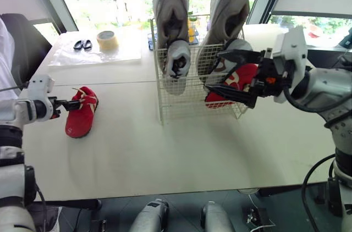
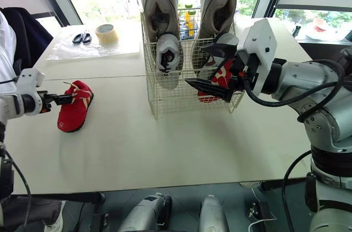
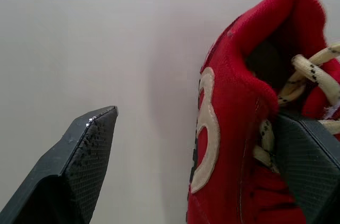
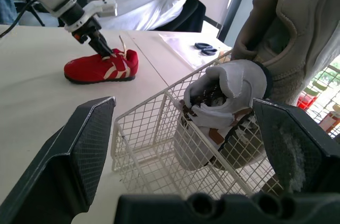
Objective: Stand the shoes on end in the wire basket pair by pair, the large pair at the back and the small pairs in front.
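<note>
Red shoe (image 1: 81,114) lies on its sole on the white table (image 1: 137,155), well left of the wire basket (image 1: 176,103), toe toward the near edge. The left gripper (image 1: 73,103) is at the shoe's collar with its jaws apart. One finger hangs over bare table outside the shoe, and the other appears to rest on the cream laces, so the side wall sits between them unclamped.

Further in, the right gripper (image 2: 195,66) hovers at the basket's front right with its jaws spread wide, holding nothing. Just behind it, a second red shoe (image 1: 246,73) stands on end in the basket's front right part. A small grey-and-white shoe (image 1: 177,61) stands on end in the front left part. Behind these, the large beige shoes (image 1: 171,9) stand upright side by side at the back, rising well above the rim.

Beyond, on the far left of the table, a tape roll (image 1: 106,39) and black scissors (image 1: 82,44) lie on a clear plastic sheet (image 1: 93,55). A person in a white shirt (image 4: 154,1) sits past the table's left end.
</note>
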